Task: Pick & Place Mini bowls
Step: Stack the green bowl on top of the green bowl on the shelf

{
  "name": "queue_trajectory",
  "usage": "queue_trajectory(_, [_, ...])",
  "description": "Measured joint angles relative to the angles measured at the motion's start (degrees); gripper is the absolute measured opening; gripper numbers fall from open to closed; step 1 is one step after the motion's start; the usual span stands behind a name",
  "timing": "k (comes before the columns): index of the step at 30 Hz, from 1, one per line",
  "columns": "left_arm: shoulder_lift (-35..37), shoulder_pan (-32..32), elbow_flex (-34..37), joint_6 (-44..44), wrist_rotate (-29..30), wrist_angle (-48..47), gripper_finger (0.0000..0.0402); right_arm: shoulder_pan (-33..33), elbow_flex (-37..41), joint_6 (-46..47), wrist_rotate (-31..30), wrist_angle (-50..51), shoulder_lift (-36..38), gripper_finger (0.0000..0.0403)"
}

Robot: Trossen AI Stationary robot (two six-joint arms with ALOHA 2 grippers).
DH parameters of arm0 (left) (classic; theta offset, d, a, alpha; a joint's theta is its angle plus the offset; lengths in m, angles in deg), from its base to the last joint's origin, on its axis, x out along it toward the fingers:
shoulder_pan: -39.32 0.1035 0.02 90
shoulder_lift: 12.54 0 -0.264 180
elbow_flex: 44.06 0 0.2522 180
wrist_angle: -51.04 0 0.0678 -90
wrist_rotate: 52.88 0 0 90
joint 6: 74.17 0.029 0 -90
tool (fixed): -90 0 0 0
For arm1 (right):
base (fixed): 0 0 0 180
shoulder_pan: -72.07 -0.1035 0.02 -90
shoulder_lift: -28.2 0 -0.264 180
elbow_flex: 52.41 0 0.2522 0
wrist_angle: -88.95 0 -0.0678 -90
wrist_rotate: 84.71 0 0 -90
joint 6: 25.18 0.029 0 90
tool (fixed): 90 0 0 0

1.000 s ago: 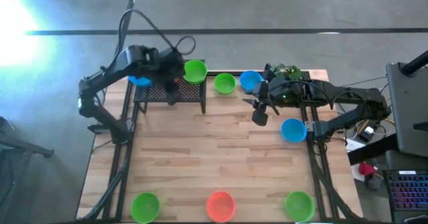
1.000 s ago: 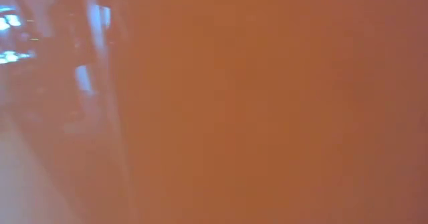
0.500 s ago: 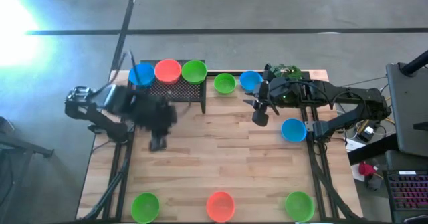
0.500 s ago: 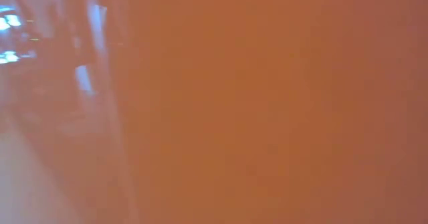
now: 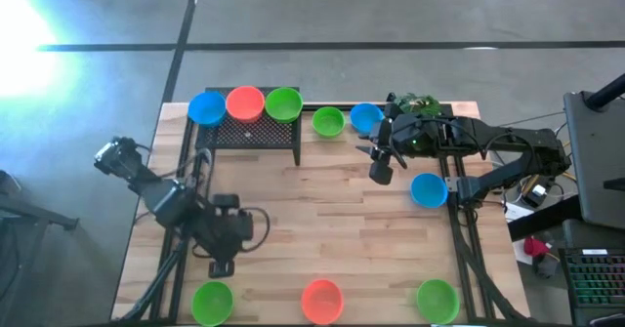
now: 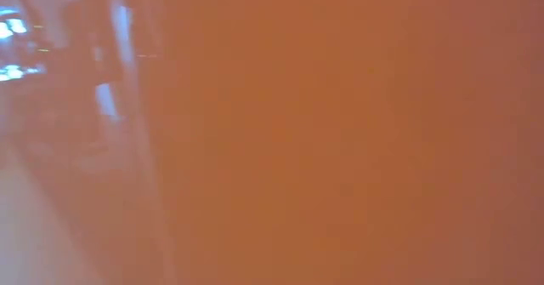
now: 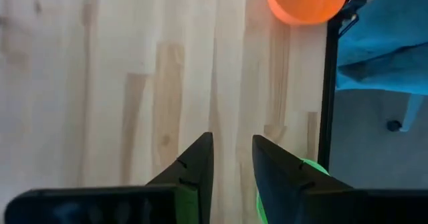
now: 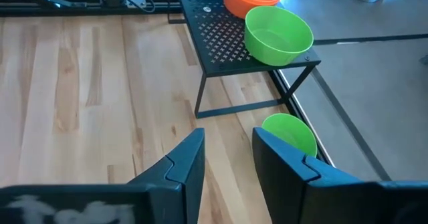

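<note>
Three mini bowls stand side by side on the black mesh stand (image 5: 252,132): blue (image 5: 206,108), orange-red (image 5: 245,102), green (image 5: 283,103). A green bowl (image 5: 328,122) and two blue ones (image 5: 365,117) (image 5: 428,189) rest on the table's far right part. Green (image 5: 212,302), orange-red (image 5: 321,301) and green (image 5: 437,300) bowls line the near edge. My left gripper (image 5: 222,265) (image 7: 232,158) hovers narrowly open over bare wood just beyond the near-left green bowl (image 7: 306,176). My right gripper (image 5: 379,167) (image 8: 227,150) waits, narrowly open, near the far green bowl (image 8: 289,134).
A leafy sprig (image 5: 415,102) lies at the far edge behind my right arm. The low view is filled by an orange-red blur, a bowl right at the lens (image 6: 340,132). Bare wood (image 5: 322,220) spans the table's middle. The left wrist view shows the near orange-red bowl (image 7: 307,0).
My left arm has drawn back from the mesh stand and swung quickly toward the table's near edge, ending just beyond the near-left green bowl. The orange-red bowl on the stand, hidden under that arm before, now shows between the blue and green ones. The right arm kept still.
</note>
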Motion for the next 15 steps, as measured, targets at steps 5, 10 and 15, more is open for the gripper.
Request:
queue_trajectory(5, [-0.02,-3.12,8.58,-3.17,-5.38,8.79,0.0096,0.0,0.0,0.57,0.0,0.5,0.0,0.012])
queue_trajectory(10, [-0.02,-6.0,16.67,-4.01,-10.2,18.31,0.0096,0.0,0.0,1.86,0.0,1.22,0.0,0.0126])
queue_trajectory(15, [-0.02,-8.34,23.77,-4.79,-13.09,24.45,0.0096,0.0,0.0,1.84,0.0,1.22,0.0,0.013])
